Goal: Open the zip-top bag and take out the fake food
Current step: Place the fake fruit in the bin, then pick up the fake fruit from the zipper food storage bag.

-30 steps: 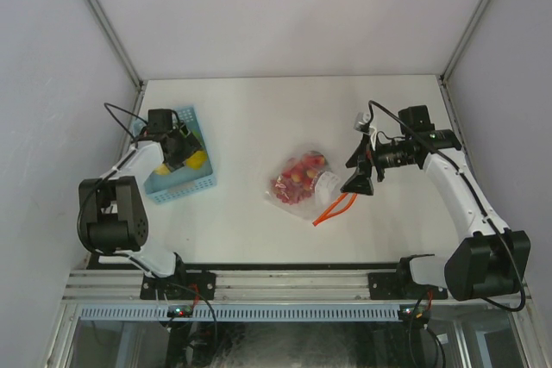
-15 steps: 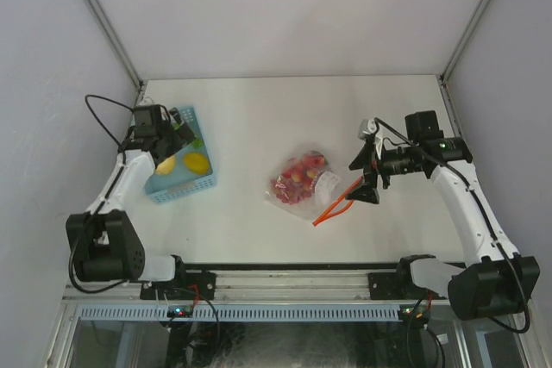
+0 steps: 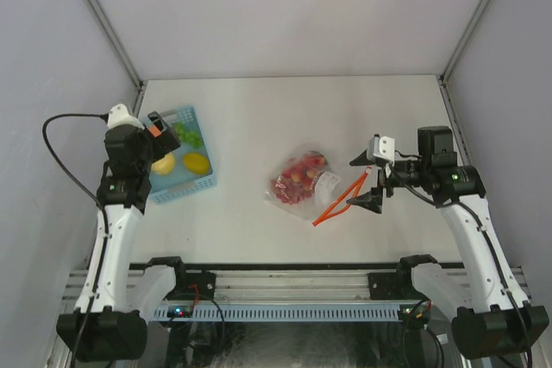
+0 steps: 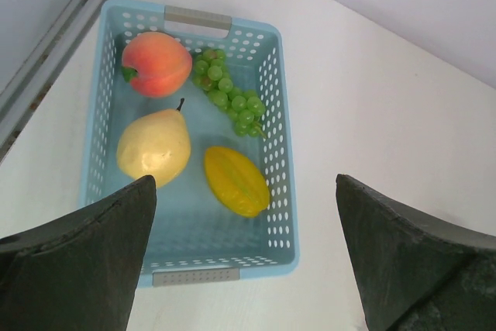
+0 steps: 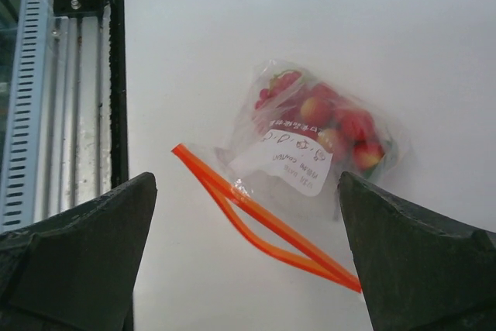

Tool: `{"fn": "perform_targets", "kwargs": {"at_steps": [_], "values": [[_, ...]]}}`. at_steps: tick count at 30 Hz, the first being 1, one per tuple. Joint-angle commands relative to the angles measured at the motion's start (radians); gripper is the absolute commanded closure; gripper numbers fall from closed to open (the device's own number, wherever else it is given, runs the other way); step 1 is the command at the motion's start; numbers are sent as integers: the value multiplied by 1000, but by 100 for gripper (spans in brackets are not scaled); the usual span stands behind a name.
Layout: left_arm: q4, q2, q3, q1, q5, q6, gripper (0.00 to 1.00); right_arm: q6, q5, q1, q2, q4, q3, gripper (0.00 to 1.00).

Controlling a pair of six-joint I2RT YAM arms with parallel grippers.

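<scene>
**A:** From above, where is the zip-top bag (image 3: 297, 183)?

**B:** It lies flat on the table (image 3: 259, 118), just ahead of the right gripper (image 3: 364, 181), whose jaws gape wide and hold nothing. The left gripper (image 3: 164, 127), equally wide and bare, hangs by the basket (image 3: 205, 182), well apart from the bag.

**A:** Left wrist?

**B:** Only the basket below its fingers (image 4: 77, 261), holding a peach (image 4: 156, 63), a pear (image 4: 153, 147) and more. No bag.

**A:** Right wrist?

**B:** The bag is ahead, between the fingers. It looks thin, crinkly, light and probably slippery. The fake food (image 5: 341, 118) bunches at the far end. The zip strip (image 5: 263, 226) is nearest and seems stiffest, so I'd pinch there. There's open table around, and the rail (image 5: 70, 114) is off the left finger's side.
</scene>
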Motion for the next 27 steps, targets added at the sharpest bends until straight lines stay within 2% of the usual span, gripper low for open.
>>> {"fn": "perform_targets", "kwargs": {"at_steps": [1,6,13,18,22,27], "values": [[67,-119,-81,7,6,29,0,50,-56,-5,-64,216,-61,0],[107,-200,-146,7,138,-22,0,13,-86,-2,-74,202,-73,0],[250,-269,-255,6,250,-121,0,-160,-82,-2,-86,107,-113,4],[390,-308,-353,6,331,-224,2,-307,-50,-2,-93,45,-155,12],[470,-298,-391,7,429,-294,8,-393,-18,-2,-113,30,-192,19],[478,-282,-402,-31,477,-323,13,-463,15,-2,-150,49,-248,30]]}}
